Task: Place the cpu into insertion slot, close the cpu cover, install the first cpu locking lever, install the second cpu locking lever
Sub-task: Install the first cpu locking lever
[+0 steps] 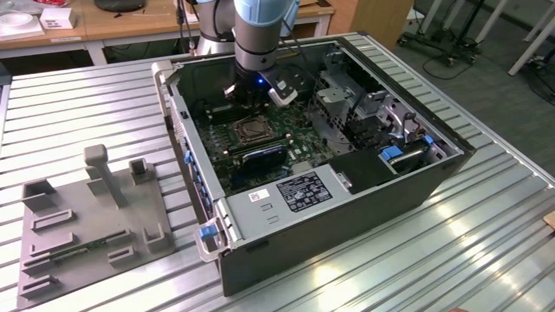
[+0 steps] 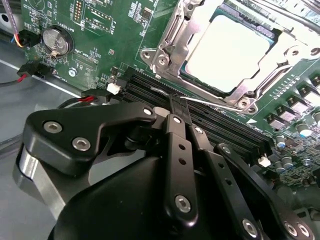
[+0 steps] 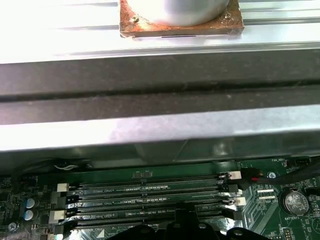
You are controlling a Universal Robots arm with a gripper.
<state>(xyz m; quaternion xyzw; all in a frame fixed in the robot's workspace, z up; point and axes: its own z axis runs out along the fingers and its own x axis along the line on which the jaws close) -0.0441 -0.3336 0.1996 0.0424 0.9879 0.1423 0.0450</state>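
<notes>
The cpu (image 2: 231, 52) sits in the insertion slot (image 2: 187, 70), upper right of the second wrist view, framed by the cpu cover (image 2: 172, 37), which appears lowered over it. A thin locking lever (image 2: 210, 103) runs along the socket's near edge, apparently unlatched. The tool (image 2: 181, 117), fingers pressed together and holding nothing, hangs over the memory slots (image 3: 145, 200), just beside that lever.

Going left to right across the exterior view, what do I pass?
Grey fixture plate → blue latch → insertion slot → blue drive tab
</notes>
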